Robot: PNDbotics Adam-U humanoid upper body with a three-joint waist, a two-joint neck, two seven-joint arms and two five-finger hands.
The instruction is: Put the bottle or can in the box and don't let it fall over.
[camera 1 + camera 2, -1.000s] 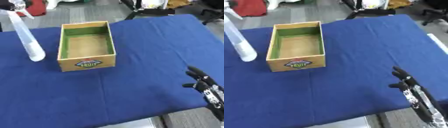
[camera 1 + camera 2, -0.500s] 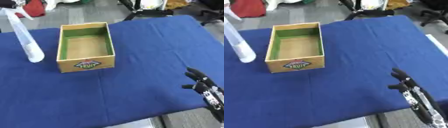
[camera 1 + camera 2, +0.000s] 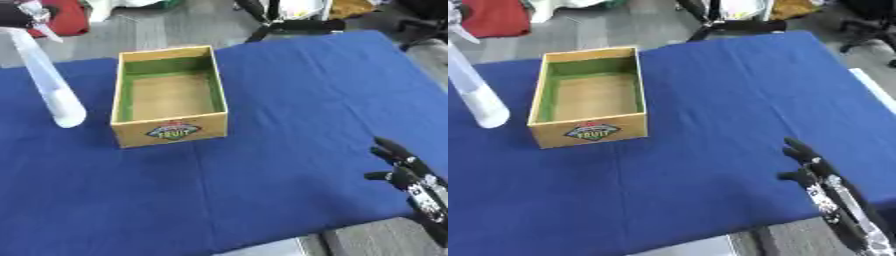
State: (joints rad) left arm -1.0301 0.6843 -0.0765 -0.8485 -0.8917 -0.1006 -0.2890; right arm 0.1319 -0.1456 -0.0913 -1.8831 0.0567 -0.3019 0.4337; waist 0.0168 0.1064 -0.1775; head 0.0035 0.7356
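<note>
Box (image 3: 169, 95) top stood open, nothing over it; bottle (image 3: 48, 85) stood just left; cloth (image 3: 306, 100) right bare.

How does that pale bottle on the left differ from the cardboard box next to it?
The bottle is tall, slim and whitish; the box is low, wide and tan with a green lining. The bottle stands by the left hand at the view's top edge; the box sits flat on the blue cloth. The box is open-topped and empty, with a fruit label in front; the bottle shows none. Both lie left of centre.
</note>
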